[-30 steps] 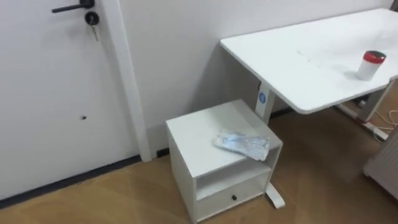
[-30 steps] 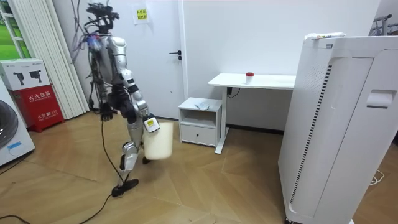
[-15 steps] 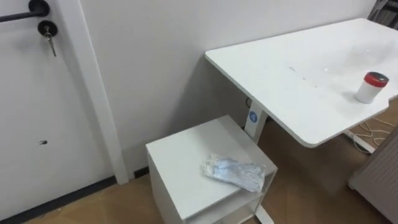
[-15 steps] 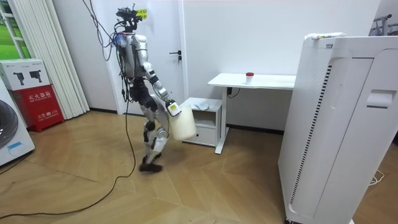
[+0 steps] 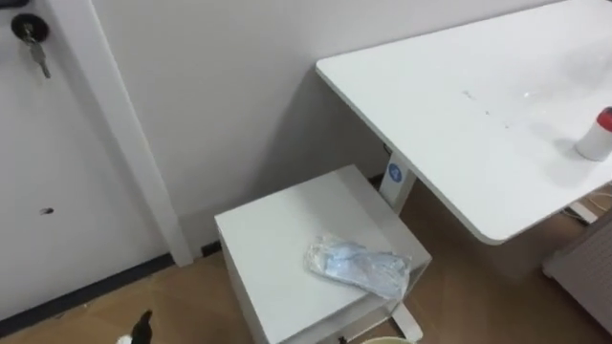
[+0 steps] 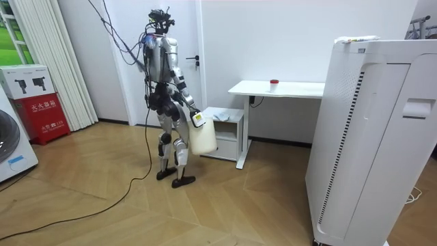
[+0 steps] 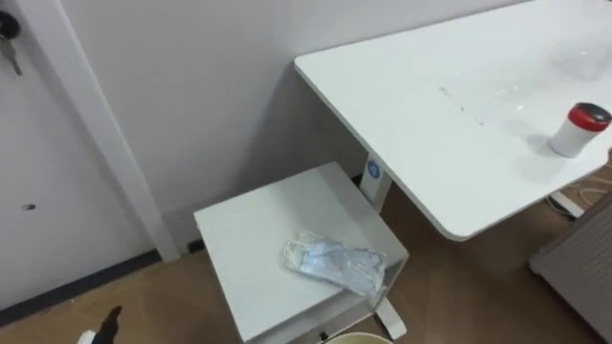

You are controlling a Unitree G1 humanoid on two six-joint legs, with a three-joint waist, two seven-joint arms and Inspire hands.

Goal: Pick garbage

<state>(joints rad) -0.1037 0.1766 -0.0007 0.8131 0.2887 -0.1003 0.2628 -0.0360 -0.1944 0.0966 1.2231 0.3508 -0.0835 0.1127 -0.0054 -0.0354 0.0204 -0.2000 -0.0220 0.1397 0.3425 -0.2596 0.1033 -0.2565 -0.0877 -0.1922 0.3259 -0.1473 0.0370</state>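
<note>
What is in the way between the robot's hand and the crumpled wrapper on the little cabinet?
Nothing visible. The wrapper lies alone on the cabinet top, with nothing over it. The left hand shows low at the left, with just floor and bare top between. The bin hangs below the right hand beside the cabinet.

White cabinet (image 5: pixel 287 244), pale blue wrapper (image 5: pixel 359 268), white desk (image 5: pixel 478 124), white cup (image 7: pixel 574 136) — red lid (image 7: pixel 590 117), cream bin (image 6: pixel 203 137), floor (image 5: pixel 478 287) — brown wood-grain.

Bag (image 5: pixel 359 268) on cabinet (image 5: pixel 268 239), left of desk (image 5: pixel 459 124); canister (image 7: pixel 579 129) on desk
</note>
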